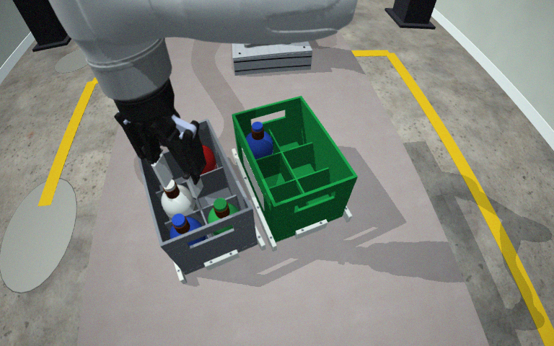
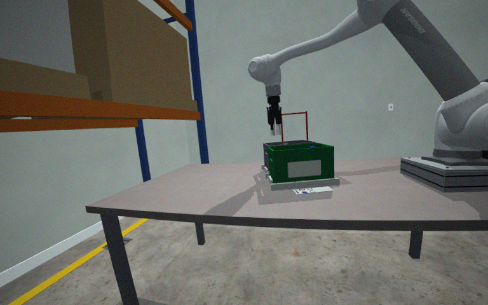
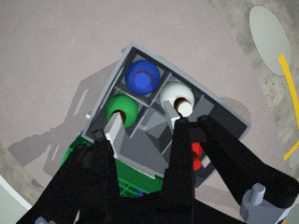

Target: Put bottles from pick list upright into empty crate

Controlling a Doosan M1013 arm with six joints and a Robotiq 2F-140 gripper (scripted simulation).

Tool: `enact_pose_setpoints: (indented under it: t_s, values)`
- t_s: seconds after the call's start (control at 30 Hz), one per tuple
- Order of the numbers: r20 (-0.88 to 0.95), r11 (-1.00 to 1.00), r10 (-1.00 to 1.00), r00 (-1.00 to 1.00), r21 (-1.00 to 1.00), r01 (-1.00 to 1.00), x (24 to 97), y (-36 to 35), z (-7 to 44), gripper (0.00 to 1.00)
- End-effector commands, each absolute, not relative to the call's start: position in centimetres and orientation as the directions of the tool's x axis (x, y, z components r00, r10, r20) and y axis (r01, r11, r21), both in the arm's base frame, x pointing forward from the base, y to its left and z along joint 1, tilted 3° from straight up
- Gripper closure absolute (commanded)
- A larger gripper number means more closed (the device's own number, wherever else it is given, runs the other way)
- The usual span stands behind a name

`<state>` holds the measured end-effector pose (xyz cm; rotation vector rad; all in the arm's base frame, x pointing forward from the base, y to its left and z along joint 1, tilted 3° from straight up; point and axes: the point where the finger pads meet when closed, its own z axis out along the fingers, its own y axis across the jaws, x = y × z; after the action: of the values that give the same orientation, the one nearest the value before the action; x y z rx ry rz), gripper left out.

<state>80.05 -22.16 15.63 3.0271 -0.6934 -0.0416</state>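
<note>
My gripper [image 1: 179, 179] [image 2: 275, 129] [image 3: 143, 116] is partly open and empty, pointing down above the grey crate [image 1: 195, 260] [image 3: 145, 159]. In that crate stand a white bottle [image 1: 176, 202] [image 3: 177, 95], a green bottle [image 1: 221, 207] [image 3: 122, 108], a blue bottle [image 1: 179, 221] [image 3: 142, 79] and a red bottle [image 1: 208, 158] [image 3: 196, 156], partly hidden by a finger. Another blue bottle [image 1: 259, 143] stands in the back-left compartment of the green crate [image 1: 322, 216] [image 2: 280, 169]. The pick list [image 2: 320, 189] shows a blue patch; its counts are unreadable here.
Low white rails [image 1: 311, 228] [image 2: 302, 185] edge both crates, which stand close together. The robot base [image 1: 271, 60] [image 2: 442, 176] stands on the table behind them. A rack with large boxes [image 2: 143, 61] is at the left in the exterior view.
</note>
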Motion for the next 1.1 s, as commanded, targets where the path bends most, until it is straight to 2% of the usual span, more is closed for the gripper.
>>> enact_pose_setpoints:
  t_s: [0.0,1.07]
  values:
    - [-0.019,-0.9,-0.435,0.9,0.041,-0.434,81.8,-23.5,15.6,0.62]
    - [-0.019,-0.9,-0.435,0.9,0.041,-0.434,83.0,-24.4,13.7,0.62]
